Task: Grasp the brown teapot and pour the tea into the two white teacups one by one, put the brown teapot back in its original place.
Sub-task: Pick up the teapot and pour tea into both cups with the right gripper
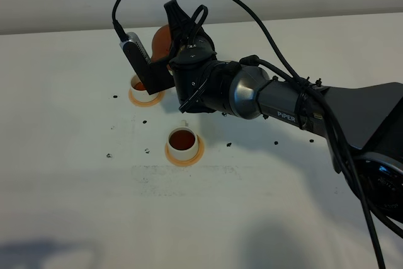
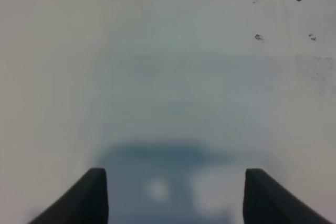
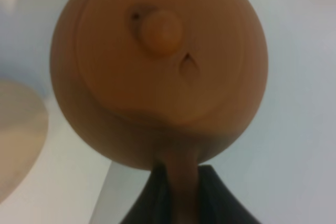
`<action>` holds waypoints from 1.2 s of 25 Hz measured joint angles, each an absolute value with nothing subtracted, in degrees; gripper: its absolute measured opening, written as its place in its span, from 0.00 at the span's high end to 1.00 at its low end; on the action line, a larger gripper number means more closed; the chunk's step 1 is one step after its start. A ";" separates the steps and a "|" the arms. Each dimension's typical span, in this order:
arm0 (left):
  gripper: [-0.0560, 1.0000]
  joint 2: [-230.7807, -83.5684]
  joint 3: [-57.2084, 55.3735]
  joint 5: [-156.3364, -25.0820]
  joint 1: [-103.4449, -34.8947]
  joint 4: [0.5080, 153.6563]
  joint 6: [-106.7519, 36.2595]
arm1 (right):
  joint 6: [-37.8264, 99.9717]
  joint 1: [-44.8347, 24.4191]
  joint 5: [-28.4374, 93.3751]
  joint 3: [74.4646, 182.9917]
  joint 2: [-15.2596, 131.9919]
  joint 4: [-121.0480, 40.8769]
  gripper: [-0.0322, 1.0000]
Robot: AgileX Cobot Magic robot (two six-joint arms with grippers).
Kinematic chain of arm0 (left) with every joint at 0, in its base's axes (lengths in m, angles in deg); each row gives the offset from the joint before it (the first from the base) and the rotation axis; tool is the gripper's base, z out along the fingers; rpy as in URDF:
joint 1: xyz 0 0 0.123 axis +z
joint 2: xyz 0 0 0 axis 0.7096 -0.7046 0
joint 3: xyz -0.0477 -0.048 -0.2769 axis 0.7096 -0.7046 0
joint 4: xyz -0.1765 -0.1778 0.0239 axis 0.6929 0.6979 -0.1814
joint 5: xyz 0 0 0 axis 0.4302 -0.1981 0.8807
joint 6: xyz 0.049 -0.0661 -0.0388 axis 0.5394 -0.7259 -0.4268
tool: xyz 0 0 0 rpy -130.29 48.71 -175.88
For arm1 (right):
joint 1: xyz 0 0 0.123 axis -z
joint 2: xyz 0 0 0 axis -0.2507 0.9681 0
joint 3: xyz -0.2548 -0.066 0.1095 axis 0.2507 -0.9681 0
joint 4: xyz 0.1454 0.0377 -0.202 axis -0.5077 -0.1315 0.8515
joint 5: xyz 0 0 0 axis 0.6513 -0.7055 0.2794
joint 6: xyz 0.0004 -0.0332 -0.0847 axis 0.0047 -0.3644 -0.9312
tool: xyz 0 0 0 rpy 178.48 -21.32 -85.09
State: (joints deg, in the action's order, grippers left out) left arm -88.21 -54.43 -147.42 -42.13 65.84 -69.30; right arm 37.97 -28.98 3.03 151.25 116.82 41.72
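- right gripper (image 3: pixel 181 195) clamped on brown teapot (image 3: pixel 157 66) handle, held above far cup (image 1: pixel 137 84) toward table's far edge
- near cup (image 1: pixel 183 139) already holds tea
- left gripper (image 2: pixel 176 195) apart, empty
- left to do: finish pour, return pot to saucer (image 3: pixel 18 135)

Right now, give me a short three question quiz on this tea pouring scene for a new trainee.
1. True or false: the right gripper is shut on the handle of the brown teapot.
2. Which white teacup clearly shows tea inside? A) the nearer teacup B) neither.
3. Fill in: the left gripper holds ____.

Key: 1 true, the dark fingers clamp the teapot handle in the right wrist view. 2 A; the farther teacup is partly hidden behind the gripper, so its contents cannot be judged. 3 nothing; its fingers stand apart over the bare table.
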 joint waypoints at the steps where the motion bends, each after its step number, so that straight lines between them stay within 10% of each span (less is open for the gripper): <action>1: 0.43 -88.21 -54.43 -147.42 -42.13 65.84 -69.30 | 37.97 -28.98 3.03 151.25 116.82 41.77 0.86; 30: 0.43 -88.21 -54.43 -147.42 -42.13 65.84 -69.30 | 35.25 -29.68 4.14 151.25 116.82 42.00 0.86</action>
